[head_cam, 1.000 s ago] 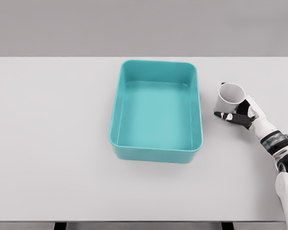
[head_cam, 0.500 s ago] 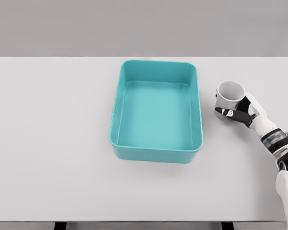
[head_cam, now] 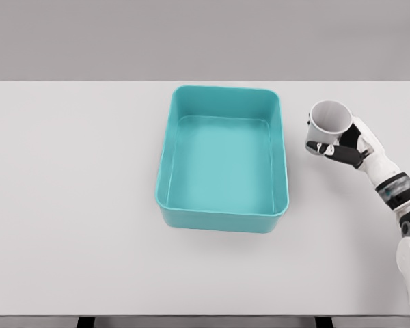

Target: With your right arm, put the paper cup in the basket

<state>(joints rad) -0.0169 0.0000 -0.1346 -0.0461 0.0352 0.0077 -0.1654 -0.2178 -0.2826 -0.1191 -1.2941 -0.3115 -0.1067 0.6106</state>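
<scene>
A white paper cup (head_cam: 327,125) is held upright in my right hand (head_cam: 336,140), its open mouth facing up and slightly toward me. The fingers wrap around the cup's lower wall, with the thumb across its front. Cup and hand sit just right of the teal basket (head_cam: 280,164), a rectangular bin with nothing inside it, in the middle of the white table (head_cam: 75,205). The cup appears raised off the table. My right forearm runs down to the lower right edge. No left arm shows.
The table's far edge runs across the top of the view and its front edge along the bottom. A narrow strip of table separates the basket's right wall from the cup.
My right hand has lifted the cup upward and slightly away from me over the last second. The basket has not moved.
</scene>
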